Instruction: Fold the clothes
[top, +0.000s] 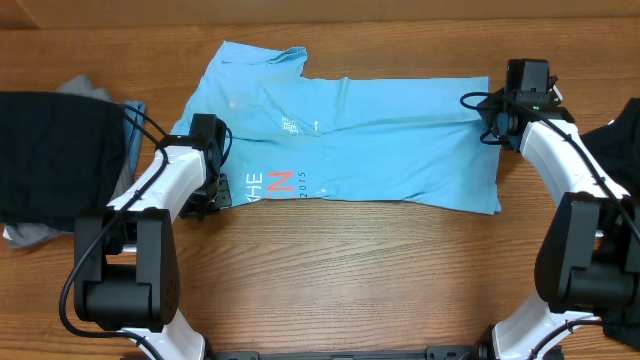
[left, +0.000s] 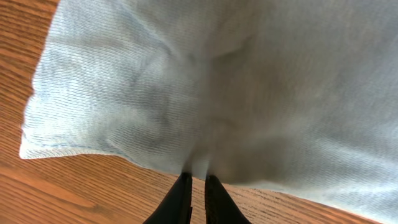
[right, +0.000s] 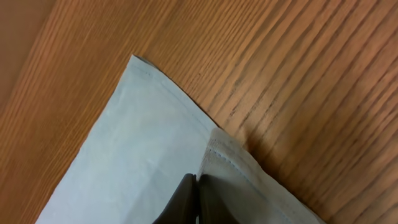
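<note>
Off at the counter's (top: 330, 260) left end, a black garment (top: 50, 150) is heaped over a grey cloth (top: 30, 235), with a strip of blue fabric (top: 135, 110) beside it, close to the left arm. More dark fabric (top: 625, 135) lies by the right arm, cut off by the frame edge. From overhead both wrists cover their fingertips, and the left one is just left of the white-and-red lettering (top: 270, 183). The sky-blue T-shirt (top: 400, 130) lies spread across the counter's middle, between the arms. The left tool (left: 196, 180) is narrowed to a slit, its tips just at the shirt's lower left edge. The right tool (right: 196, 179) is clamped tight on a stitched hem at the shirt's upper right edge, just in from a corner.
</note>
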